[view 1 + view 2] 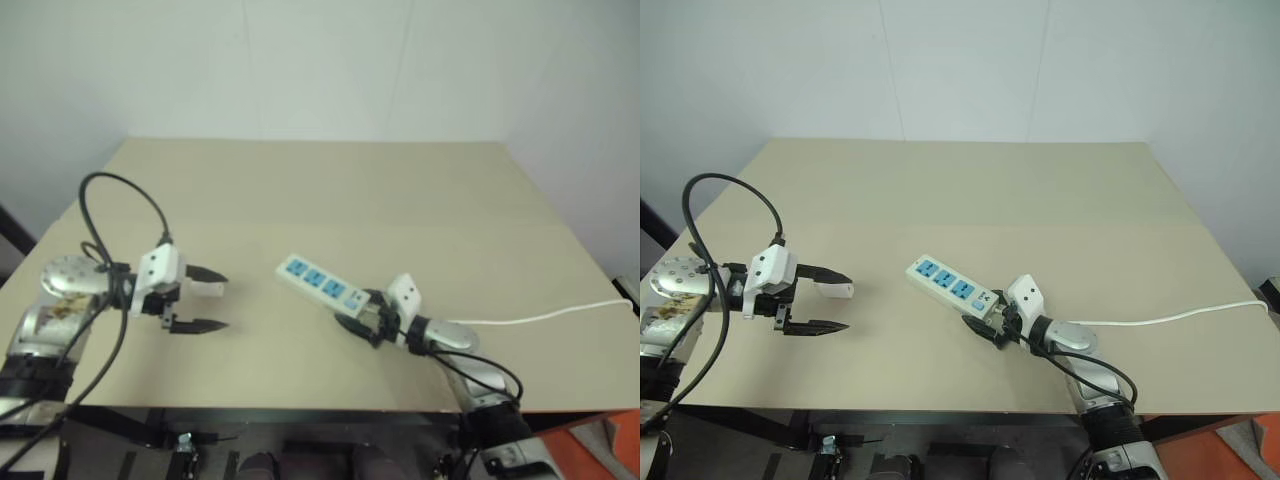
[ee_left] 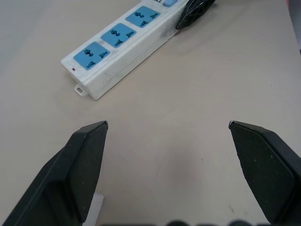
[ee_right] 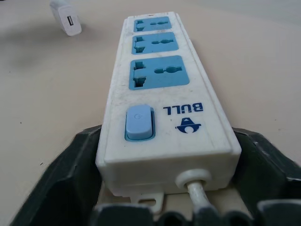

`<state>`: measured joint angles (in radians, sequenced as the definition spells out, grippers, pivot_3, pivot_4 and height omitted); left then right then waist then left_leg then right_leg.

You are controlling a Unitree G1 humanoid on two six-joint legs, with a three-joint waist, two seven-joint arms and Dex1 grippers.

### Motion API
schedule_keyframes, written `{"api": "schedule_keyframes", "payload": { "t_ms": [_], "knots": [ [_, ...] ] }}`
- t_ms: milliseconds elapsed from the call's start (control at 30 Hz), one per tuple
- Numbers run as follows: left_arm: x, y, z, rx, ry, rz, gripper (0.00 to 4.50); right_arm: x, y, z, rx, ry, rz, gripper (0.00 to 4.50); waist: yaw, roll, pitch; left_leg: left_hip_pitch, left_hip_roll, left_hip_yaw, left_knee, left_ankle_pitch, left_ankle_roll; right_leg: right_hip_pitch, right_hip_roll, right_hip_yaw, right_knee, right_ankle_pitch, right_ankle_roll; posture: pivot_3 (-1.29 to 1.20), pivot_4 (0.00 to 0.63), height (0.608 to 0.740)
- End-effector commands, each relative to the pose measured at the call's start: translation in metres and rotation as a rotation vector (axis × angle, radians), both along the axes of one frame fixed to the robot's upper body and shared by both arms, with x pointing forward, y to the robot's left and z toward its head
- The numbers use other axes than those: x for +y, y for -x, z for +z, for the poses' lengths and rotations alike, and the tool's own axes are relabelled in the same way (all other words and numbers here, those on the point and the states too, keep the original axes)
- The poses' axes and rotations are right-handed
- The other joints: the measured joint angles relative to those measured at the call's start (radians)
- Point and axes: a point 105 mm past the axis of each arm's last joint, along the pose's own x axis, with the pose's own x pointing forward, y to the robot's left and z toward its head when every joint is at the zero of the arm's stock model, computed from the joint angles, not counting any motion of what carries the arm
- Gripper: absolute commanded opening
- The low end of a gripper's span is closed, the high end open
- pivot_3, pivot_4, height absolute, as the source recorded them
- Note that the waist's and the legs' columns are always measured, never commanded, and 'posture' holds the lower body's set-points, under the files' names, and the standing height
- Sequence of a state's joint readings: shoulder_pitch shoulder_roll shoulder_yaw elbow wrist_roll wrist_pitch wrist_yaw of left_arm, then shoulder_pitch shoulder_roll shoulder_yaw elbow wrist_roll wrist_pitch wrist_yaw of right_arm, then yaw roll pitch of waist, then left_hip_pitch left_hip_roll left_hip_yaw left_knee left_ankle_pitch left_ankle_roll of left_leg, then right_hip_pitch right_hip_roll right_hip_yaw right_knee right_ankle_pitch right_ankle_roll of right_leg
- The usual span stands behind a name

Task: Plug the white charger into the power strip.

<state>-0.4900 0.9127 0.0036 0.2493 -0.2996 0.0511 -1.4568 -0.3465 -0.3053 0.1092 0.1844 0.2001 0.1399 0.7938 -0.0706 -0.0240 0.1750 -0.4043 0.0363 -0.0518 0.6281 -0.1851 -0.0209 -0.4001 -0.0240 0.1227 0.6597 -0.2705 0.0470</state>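
The power strip (image 1: 318, 281), a white bar with three blue sockets, lies slanted at the table's middle. My right gripper (image 1: 362, 314) is at its switch end, where the thin white cable (image 1: 545, 317) leaves. In the right wrist view the black fingers (image 3: 75, 165) are closing in on both sides of that end. The white charger (image 1: 209, 289) lies on the table to the left of the strip, right by the far fingertip of my left gripper (image 1: 225, 302). That gripper stands wide open, holds nothing and points toward the strip (image 2: 117, 44).
The tan table (image 1: 330, 190) stretches bare behind the strip toward a white wall. The strip's cable runs off the table's right edge. A black cable (image 1: 120, 200) loops above my left wrist.
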Motion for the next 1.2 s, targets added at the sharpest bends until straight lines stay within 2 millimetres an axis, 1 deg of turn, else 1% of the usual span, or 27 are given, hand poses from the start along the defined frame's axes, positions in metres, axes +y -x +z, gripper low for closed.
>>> {"api": "schedule_keyframes", "payload": {
  "t_ms": [33,100,167,233,267,333,400,467,533,600,767,900,1067,1200],
  "knots": [
    [-0.001,-0.010,0.022,-0.094,-0.020,0.023,4.50,0.004,0.000,0.000,-0.015,-0.002,0.013,3.41,0.000,-0.001,-0.001,0.000,0.000,0.000,0.000,0.000,0.000,0.000,0.000,0.000,0.000,0.000,0.000,0.00,0.150,0.740],
    [-0.005,-0.015,0.031,-0.135,-0.026,0.014,4.50,0.005,0.000,-0.002,-0.024,0.020,0.015,3.41,0.001,-0.003,-0.002,0.000,0.000,0.000,0.000,0.000,0.000,0.000,0.000,0.000,0.001,0.000,0.000,0.00,0.150,0.740],
    [-0.009,-0.023,0.038,-0.094,-0.055,0.044,4.50,0.006,0.000,-0.003,-0.026,0.018,0.027,3.41,0.001,-0.003,-0.002,0.001,0.000,0.000,0.001,0.000,0.000,0.001,0.000,0.000,0.001,0.000,0.000,0.00,0.150,0.740],
    [-0.011,-0.030,0.041,-0.096,-0.125,0.058,4.50,0.007,0.001,-0.003,-0.029,0.021,0.039,3.41,0.000,-0.003,-0.002,0.002,0.000,0.000,0.001,0.000,0.000,0.003,0.000,0.000,0.001,0.000,0.000,0.00,0.150,0.740],
    [-0.012,-0.036,0.042,-0.091,-0.215,0.050,4.50,0.007,0.002,-0.004,-0.028,0.025,0.045,3.41,0.000,-0.003,-0.002,0.003,0.000,0.000,0.001,0.000,0.000,0.004,0.000,0.000,0.001,0.000,0.000,0.00,0.150,0.740],
    [-0.012,-0.044,0.045,-0.067,-0.340,0.048,4.50,0.007,0.001,-0.005,-0.026,0.030,0.052,3.41,-0.001,-0.004,-0.002,0.005,0.000,0.000,0.001,0.000,0.000,0.006,0.001,0.000,-0.001,0.000,0.000,0.00,0.150,0.740],
    [-0.011,-0.053,0.046,-0.028,-0.520,0.035,4.50,0.007,0.001,-0.007,-0.021,0.036,0.056,3.41,-0.004,-0.004,-0.002,0.005,0.000,-0.001,0.000,0.000,0.000,0.006,0.002,0.000,-0.001,0.000,0.000,0.00,0.150,0.740],
    [-0.011,-0.058,0.045,0.006,-0.625,0.031,4.50,0.006,0.000,-0.008,-0.017,0.039,0.059,3.41,-0.007,-0.004,-0.002,0.005,0.000,0.000,0.000,0.000,0.000,0.006,0.002,0.001,-0.002,0.000,0.000,0.00,0.150,0.740],
    [-0.019,-0.068,0.043,0.019,-0.650,0.019,4.50,0.007,0.001,-0.010,-0.010,0.047,0.070,3.41,-0.009,-0.004,-0.002,0.005,0.000,0.000,-0.001,0.000,0.000,0.006,0.002,0.001,-0.002,0.000,0.000,0.00,0.150,0.740],
    [-0.027,-0.078,0.038,-0.002,-0.711,-0.010,4.50,0.007,0.003,-0.013,-0.003,0.053,0.080,3.41,-0.010,-0.004,-0.002,0.005,0.000,0.000,0.000,0.000,0.000,0.006,0.002,0.001,-0.002,0.000,0.000,0.00,0.150,0.740],
    [-0.035,-0.088,0.032,-0.009,-0.837,-0.085,4.50,0.008,0.004,-0.014,0.000,0.055,0.086,3.41,-0.017,-0.005,-0.002,0.003,0.000,-0.001,0.000,0.000,0.000,0.005,0.002,0.001,-0.003,0.000,0.000,0.00,0.150,0.740],
    [-0.033,-0.087,0.017,0.032,-0.943,-0.157,4.50,0.006,0.003,-0.014,-0.001,0.062,0.076,3.41,-0.021,-0.005,-0.002,0.002,-0.001,-0.001,0.000,0.000,0.000,0.005,0.001,0.001,-0.003,0.000,0.001,0.00,0.150,0.740],
    [-0.032,-0.084,0.007,0.067,-0.985,-0.220,4.50,0.004,0.003,-0.015,0.000,0.063,0.060,3.41,-0.022,-0.005,-0.002,0.001,-0.001,-0.001,0.000,0.000,0.000,0.004,0.001,0.001,-0.003,-0.001,0.001,0.00,0.150,0.740],
    [-0.020,-0.087,-0.005,0.061,-1.061,-0.198,4.50,0.005,0.005,-0.017,0.002,0.063,0.055,3.41,-0.022,-0.005,-0.002,0.001,-0.001,-0.001,0.000,0.000,0.000,0.004,0.001,0.001,-0.003,-0.001,0.001,0.00,0.150,0.740]
  ]
}}
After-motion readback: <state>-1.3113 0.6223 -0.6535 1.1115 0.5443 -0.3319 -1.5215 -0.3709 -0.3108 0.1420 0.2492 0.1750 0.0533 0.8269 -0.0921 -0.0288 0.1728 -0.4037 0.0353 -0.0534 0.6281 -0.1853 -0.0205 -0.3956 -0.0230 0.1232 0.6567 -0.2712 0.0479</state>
